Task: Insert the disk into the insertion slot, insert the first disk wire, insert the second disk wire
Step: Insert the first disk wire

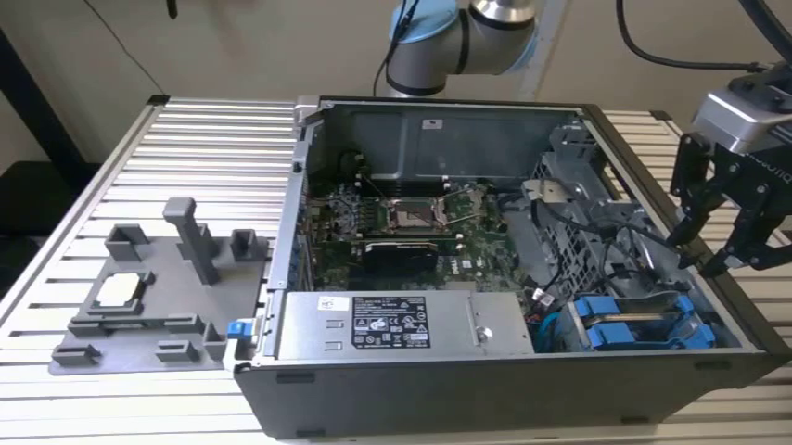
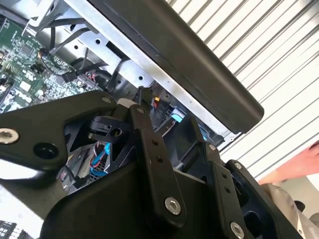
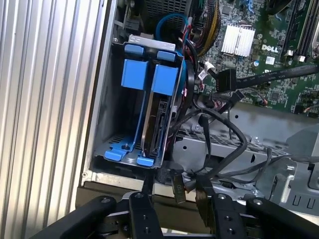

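The disk (image 3: 155, 119), a silver-grey drive in a bright blue frame (image 1: 632, 326), sits on edge inside the insertion slot (image 3: 107, 124) of the grey metal drive cage, in the near corner of the case on the exterior view's right. My gripper (image 1: 699, 255) hangs open above that side of the case, a little above the cage. In the first wrist view its black fingers (image 3: 148, 199) straddle a small black connector (image 3: 178, 191) on a loose black cable. Another black connector (image 3: 224, 79) lies over the green board. The gripper (image 2: 174, 119) holds nothing.
The open computer case (image 1: 495, 389) lies on a ribbed metal table (image 1: 185, 148). A grey plastic fixture tray (image 1: 148, 297) stands at the exterior view's left. Black cables (image 3: 234, 144) cross the metal beside the cage. A person's hand (image 2: 299, 169) shows beyond the case edge.
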Robot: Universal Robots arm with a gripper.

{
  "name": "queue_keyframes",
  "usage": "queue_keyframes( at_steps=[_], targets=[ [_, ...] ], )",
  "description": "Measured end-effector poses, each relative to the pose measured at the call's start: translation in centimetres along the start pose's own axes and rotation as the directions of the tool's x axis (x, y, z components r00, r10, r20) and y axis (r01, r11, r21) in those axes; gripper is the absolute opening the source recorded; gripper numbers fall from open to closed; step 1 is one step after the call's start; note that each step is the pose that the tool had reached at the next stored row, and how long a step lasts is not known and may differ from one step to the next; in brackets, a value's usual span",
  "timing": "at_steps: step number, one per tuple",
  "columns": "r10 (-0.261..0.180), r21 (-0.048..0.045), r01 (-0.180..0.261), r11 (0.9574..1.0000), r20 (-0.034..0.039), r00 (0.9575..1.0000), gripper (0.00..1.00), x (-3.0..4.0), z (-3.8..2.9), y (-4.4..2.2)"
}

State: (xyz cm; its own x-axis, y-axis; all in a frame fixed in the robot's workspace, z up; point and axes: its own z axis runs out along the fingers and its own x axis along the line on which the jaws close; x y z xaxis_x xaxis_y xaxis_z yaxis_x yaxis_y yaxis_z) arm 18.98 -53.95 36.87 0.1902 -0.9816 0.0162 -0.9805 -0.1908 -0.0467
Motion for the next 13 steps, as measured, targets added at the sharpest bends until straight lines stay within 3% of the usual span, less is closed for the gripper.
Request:
queue_keyframes(
  at_steps=[4, 7, 13],
  targets=[
    [0.000, -0.0001, 0.000, 1.0000, -0.0001, 1.0000, 0.38, 0.00, 0.00, -0.01],
    [0.000, -0.0002, 0.000, 1.0000, 0.0000, 1.0000, 0.20, 0.00, 0.00, -0.01],
    [0.000, -0.0003, 0.000, 1.0000, 0.0000, 1.0000, 0.19, 0.00, 0.00, -0.01]
  ],
)
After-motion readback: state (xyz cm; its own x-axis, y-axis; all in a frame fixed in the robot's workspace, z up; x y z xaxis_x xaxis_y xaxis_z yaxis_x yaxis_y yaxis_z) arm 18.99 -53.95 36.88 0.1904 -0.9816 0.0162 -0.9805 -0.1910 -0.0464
